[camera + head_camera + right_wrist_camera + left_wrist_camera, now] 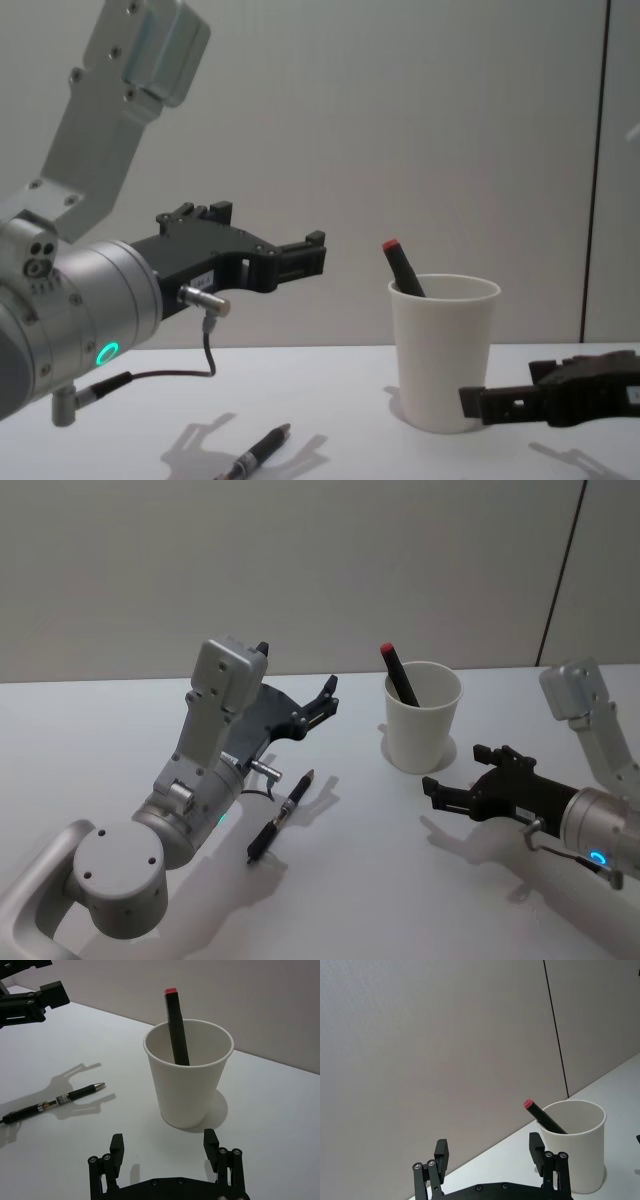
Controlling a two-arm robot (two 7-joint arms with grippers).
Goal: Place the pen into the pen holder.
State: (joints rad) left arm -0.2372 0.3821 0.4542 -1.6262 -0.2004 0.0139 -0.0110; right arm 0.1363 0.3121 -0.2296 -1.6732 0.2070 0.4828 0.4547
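Your left claw (325, 700) hangs wide open, empty; pen (282, 817) lies on the table (100, 740) nearby. Your right claw (455, 770) sits by the cup (422, 730), also open, empty. The cup hides half the red-capped pen (398, 673).

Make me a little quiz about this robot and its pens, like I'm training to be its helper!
1. True or false: the pen lies on the table, outside the pen holder.
2. What already stands inside the pen holder?
A) a black marker with a red end
B) a pair of scissors
C) nothing at all
3. Fill in the gap: the left end effector, raised above the table, is ____ (open or shut) and holds nothing.

Key: 1 true; 2 A; 3 open.
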